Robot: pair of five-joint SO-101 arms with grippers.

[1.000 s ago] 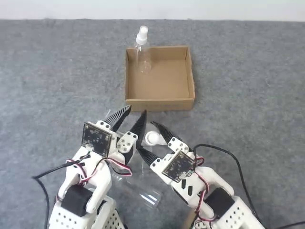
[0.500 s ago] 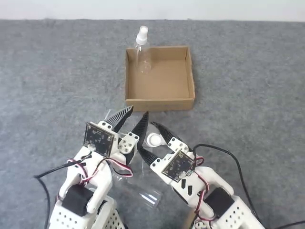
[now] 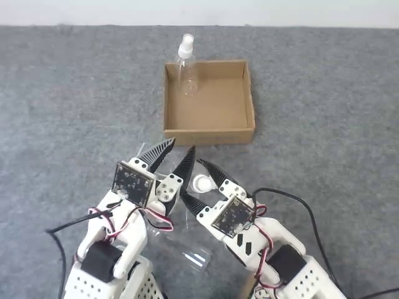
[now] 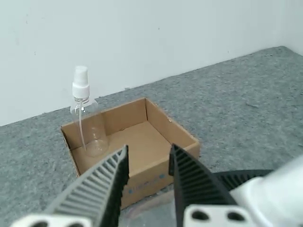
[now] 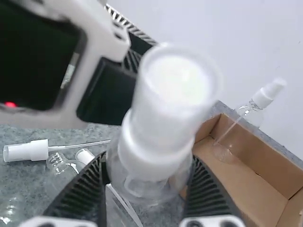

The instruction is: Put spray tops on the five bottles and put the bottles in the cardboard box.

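1. Right fingers point(image 5: 208, 191): closed on the shoulder of the held bottle point(image 5: 144, 184), one finger on each side. The bottle is clear, upright and off the tabletop. Gripping below the cap likely leaves the neck free and keeps the bottle plumb.
2. Fitted spray top point(image 3: 201, 182): white, seated on the held bottle's neck and pointing up at the wrist camera. Whether it is screwed fully home cannot be told.
3. Left fingers point(image 4: 111, 177): parted to a moderate gap with nothing between them. They hang just beside the held bottle, tips aimed at the box. This is probably a standby post, close enough to steady the bottle if needed.
4. Cardboard box point(image 3: 209, 134): open-topped, on the tabletop just beyond both sets of fingers. Its low walls suit a drop from above.
5. Boxed bottle point(image 3: 187, 78): capped, standing in the far corner of the box on the left arm's side. It is tucked against the walls, which leaves most of the floor free.
6. Loose spray top point(image 5: 28, 150): lying flat on the tabletop near the arms, its dip tube trailing.
7. Uncapped bottle point(image 5: 59, 161): beside the loose spray top, neck open.
8. Tabletop point(image 3: 324, 93): grey and felt-like.
9. Status, as judged: one bottle is boxed and a second is capped and in hand. Carrying it over the near wall comes next, and the slick plastic could slip.
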